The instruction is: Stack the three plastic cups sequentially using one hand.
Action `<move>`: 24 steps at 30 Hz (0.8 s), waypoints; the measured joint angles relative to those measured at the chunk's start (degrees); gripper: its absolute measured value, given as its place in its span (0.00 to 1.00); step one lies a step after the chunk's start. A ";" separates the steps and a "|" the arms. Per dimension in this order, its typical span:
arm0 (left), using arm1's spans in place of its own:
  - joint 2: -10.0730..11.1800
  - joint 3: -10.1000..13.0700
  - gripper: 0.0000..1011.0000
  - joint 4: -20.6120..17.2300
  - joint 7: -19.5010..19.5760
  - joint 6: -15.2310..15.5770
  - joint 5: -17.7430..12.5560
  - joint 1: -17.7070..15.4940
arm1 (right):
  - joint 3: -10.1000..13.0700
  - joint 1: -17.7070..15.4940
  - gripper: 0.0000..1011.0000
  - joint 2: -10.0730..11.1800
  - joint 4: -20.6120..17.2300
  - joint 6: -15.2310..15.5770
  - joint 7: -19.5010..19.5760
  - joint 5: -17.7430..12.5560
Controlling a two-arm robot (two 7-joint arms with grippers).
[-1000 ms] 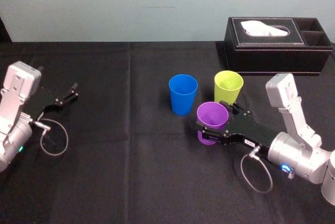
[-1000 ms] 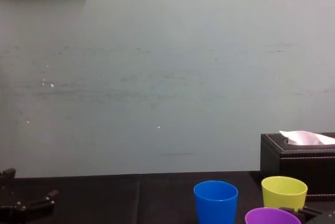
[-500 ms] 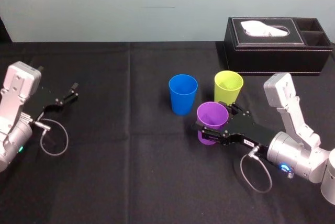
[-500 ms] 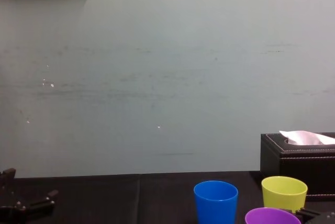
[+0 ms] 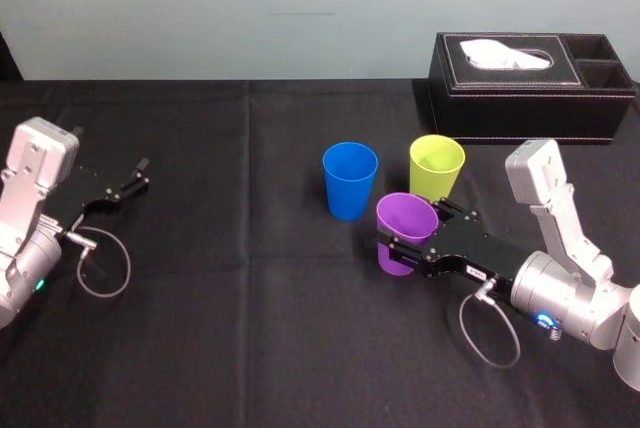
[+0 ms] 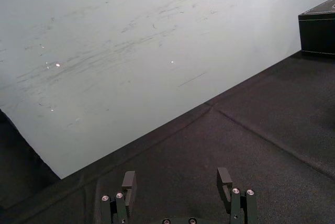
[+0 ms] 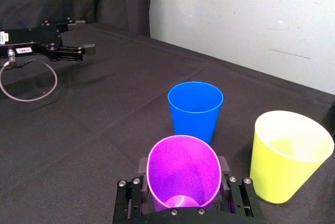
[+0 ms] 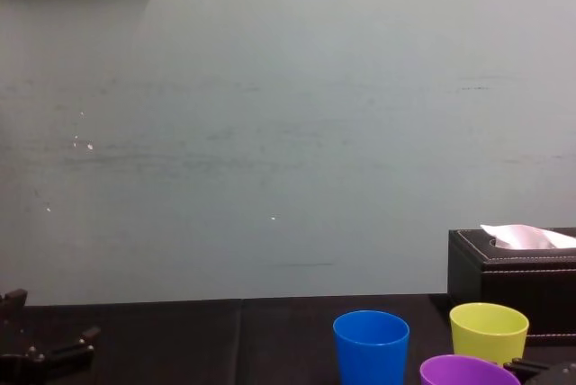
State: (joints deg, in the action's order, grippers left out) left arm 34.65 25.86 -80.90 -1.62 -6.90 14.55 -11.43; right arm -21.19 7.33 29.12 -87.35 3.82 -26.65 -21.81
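head view, purple cup [image 5: 405, 218] in right pincer [image 5: 411, 237]

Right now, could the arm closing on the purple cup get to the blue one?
Probably yes. The right gripper, closing on the purple cup, sits just beside the upright blue cup, only bare cloth between them. The left gripper is parked far off.

Blue cup [image 5: 350, 180]: bright, plain; purple cup [image 5: 405, 216]: plain, glossy inside; yellow-green cup [image 5: 436, 168]: plain, paler at the rim; right hand [image 5: 412, 233]: black, small white label, silver-grey wrist; left hand [image 5: 140, 174]: black, same grey wrist; table [image 5: 250, 328]: plain black cloth; tissue box [image 5: 530, 98]: black, white stitching, white tissue; wall [image 5: 250, 8]: pale grey-green, faintly scuffed.
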 joint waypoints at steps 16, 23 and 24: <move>0.00 0.00 1.00 0.00 0.00 0.00 0.00 0.00 | 0.29 -0.68 0.72 0.09 -1.76 -0.22 0.85 0.39; 0.00 0.00 1.00 0.00 0.00 0.00 0.00 0.00 | 1.40 -1.90 0.72 0.75 -5.81 1.28 2.34 0.69; 0.00 0.00 1.00 0.00 0.00 0.00 0.00 0.00 | 1.53 -1.97 0.72 0.83 -6.25 1.52 2.44 0.68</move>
State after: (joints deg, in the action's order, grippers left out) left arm 34.65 25.86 -80.90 -1.62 -6.90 14.55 -11.43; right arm -19.66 5.36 29.95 -93.60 5.35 -24.21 -21.14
